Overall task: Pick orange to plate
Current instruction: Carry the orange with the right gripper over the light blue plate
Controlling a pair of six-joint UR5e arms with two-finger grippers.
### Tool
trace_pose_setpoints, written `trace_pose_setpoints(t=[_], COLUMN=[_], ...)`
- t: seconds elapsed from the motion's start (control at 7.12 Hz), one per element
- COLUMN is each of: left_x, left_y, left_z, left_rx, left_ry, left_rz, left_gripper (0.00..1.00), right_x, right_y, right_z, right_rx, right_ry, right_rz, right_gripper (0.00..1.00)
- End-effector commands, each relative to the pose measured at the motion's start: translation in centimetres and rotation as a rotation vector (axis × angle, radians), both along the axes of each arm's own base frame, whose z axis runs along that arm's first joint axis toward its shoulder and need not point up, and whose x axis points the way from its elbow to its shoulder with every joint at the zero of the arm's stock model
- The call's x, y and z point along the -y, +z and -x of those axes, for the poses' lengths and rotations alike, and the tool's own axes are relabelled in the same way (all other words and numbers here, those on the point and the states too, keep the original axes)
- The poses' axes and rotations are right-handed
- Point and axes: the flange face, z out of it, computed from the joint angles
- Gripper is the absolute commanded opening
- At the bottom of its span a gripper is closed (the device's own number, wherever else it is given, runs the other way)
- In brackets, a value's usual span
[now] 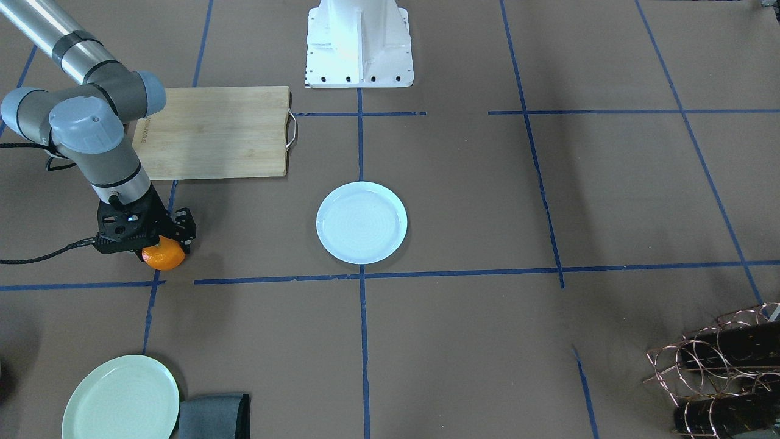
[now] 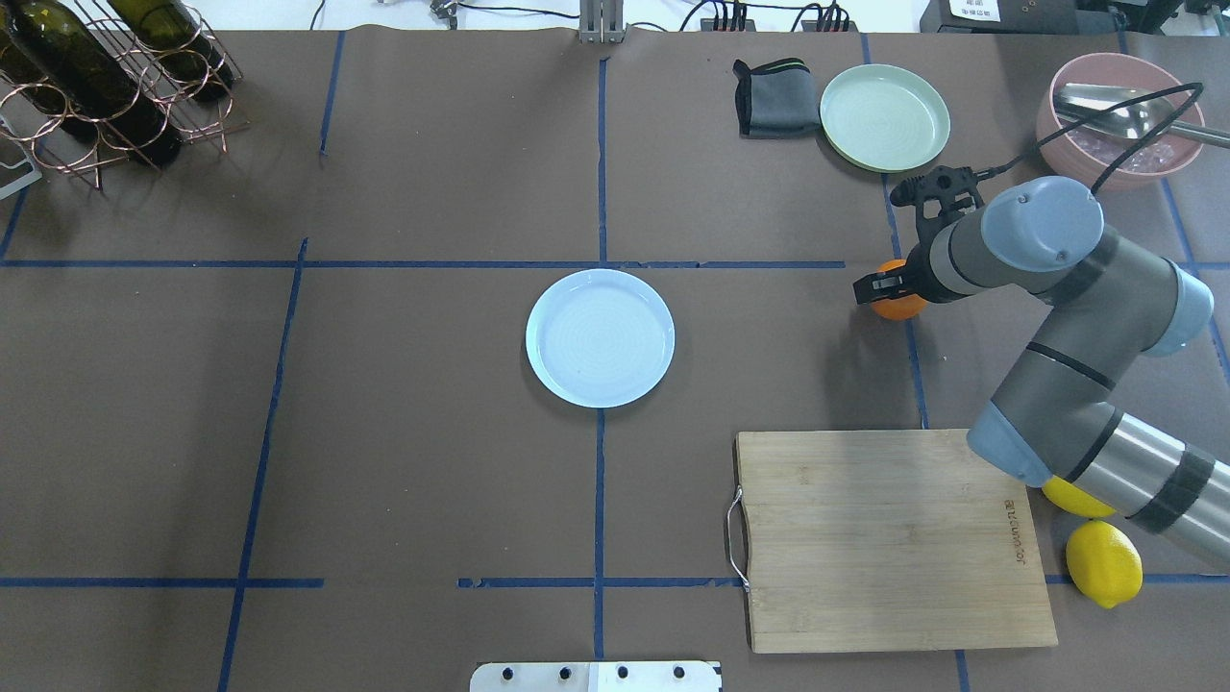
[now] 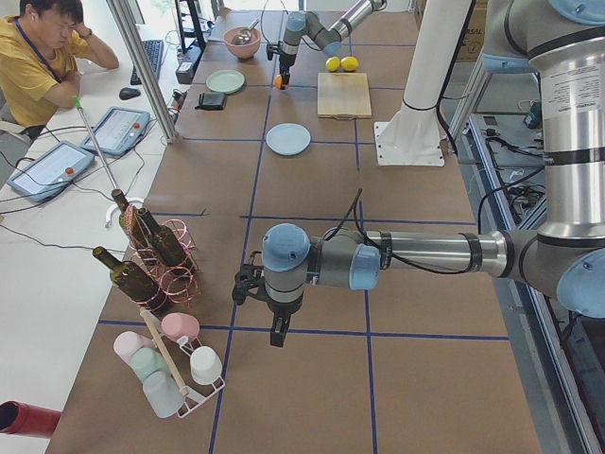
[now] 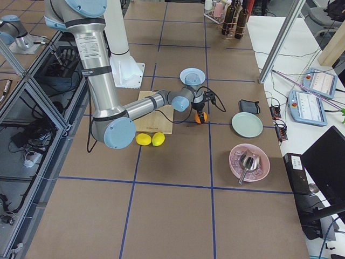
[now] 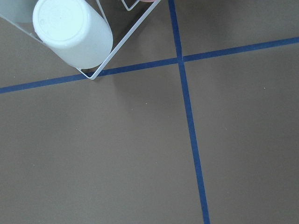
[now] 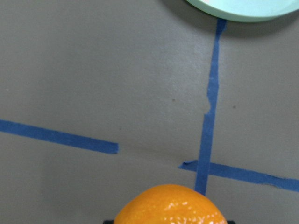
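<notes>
The orange (image 1: 164,256) sits between the fingers of my right gripper (image 1: 159,244), which is shut on it, at or just above the table over a blue tape line. From overhead the orange (image 2: 899,305) peeks out under the gripper (image 2: 889,288), and the right wrist view shows its top (image 6: 170,205) at the bottom edge. The pale bluish-white plate (image 2: 600,336) lies bare at the table's middle, well to the left of the orange in that view. My left gripper (image 3: 277,333) hangs far off near the cup rack; I cannot tell whether it is open or shut.
A bamboo cutting board (image 2: 894,538) lies near the right arm, with two lemons (image 2: 1105,562) beside it. A pale green plate (image 2: 884,117), grey cloth (image 2: 774,98) and pink bowl (image 2: 1119,120) stand beyond the orange. A wine rack (image 2: 106,86) fills the far left corner.
</notes>
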Motion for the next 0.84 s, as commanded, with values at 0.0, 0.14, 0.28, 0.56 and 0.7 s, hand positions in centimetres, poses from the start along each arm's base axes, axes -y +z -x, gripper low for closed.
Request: trace_pose_setpoints(t=[0.0,0.14,0.28,0.56,0.7], left_x=[0.0,0.0,0.0,0.1,0.0], left_y=[0.0,0.0,0.0,-0.1,0.0], left_z=[0.0,0.0,0.0,0.0,0.0], left_rx=[-0.001,-0.001,-0.001,-0.004,-0.005], left_ry=[0.000,0.000,-0.001,-0.001,0.001], left_rz=[-0.001,0.000,0.000,0.000,0.000], left_gripper=[1.00,1.00,1.00,1.00,1.00], right_x=[1.5,1.1,0.6,-1.5,-3.5], right_y=[-13.6,-20.5,-24.9,-28.3,-27.5], right_z=[6.1,8.7,12.2,22.5,24.7], right_rx=[0.057,0.090,0.126,0.073,0.052], right_ry=[0.058,0.084,0.122,0.215,0.263], right_rz=[0.084,0.126,0.161,0.178,0.161], right_gripper=[0.00,0.00,0.00,0.00,0.00])
